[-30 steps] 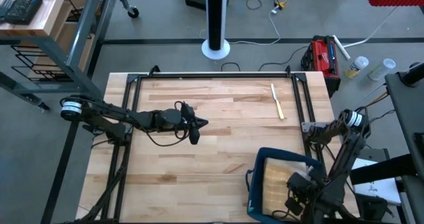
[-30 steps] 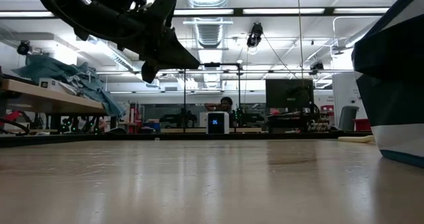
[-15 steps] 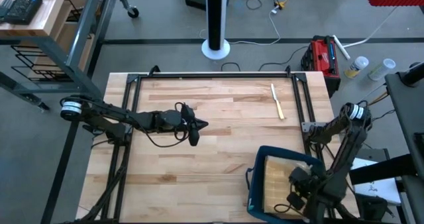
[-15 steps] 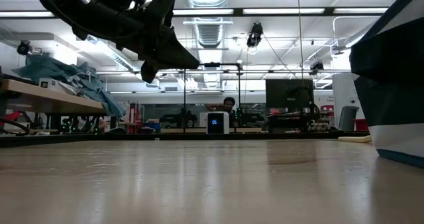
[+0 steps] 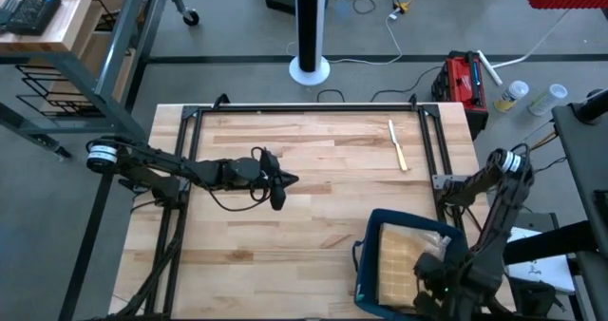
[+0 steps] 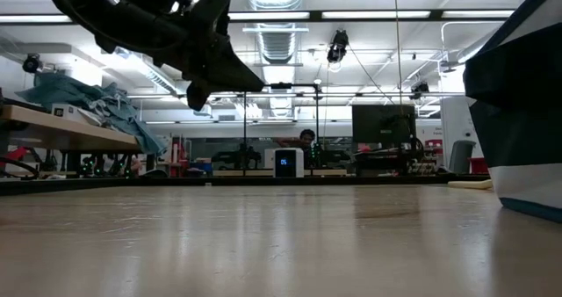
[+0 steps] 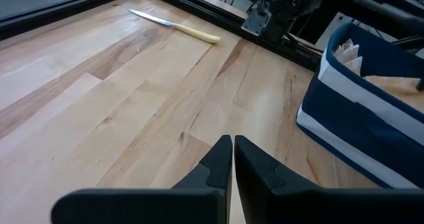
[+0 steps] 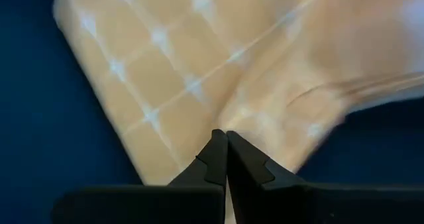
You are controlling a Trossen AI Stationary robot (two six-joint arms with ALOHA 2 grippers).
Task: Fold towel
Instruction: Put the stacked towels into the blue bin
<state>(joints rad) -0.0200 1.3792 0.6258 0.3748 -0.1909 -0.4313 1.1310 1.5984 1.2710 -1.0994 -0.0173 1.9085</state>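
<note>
The towel (image 5: 399, 262), peach with a pale grid, lies in a dark blue basket (image 5: 365, 264) at the table's near right corner. My right gripper (image 8: 222, 143) hangs over the basket, pointing down, shut on the towel (image 8: 199, 71). In the high view its arm covers the fingers. My left gripper (image 5: 280, 190) hovers shut above the bare wood left of the table's middle, holding nothing. Its fingers (image 7: 233, 148) point toward the table's right side. My right gripper pinches a raised bit of the towel (image 8: 228, 121) between its two fingertips, coming from above and pointing down. The cloth runs up to the fingers in creases. One layer or several, I cannot tell. The rest of the towel lies in the basket.
A yellow-handled knife (image 5: 397, 144) lies on the wood at the far right. A black frame rail (image 5: 304, 109) runs along the table's far edge and sides. Bare wood lies between the left gripper and the basket (image 6: 518, 112).
My right gripper has risen over the basket and tipped a little, still shut, and the pinched part of the towel has come up with it while the rest stays in the basket.
</note>
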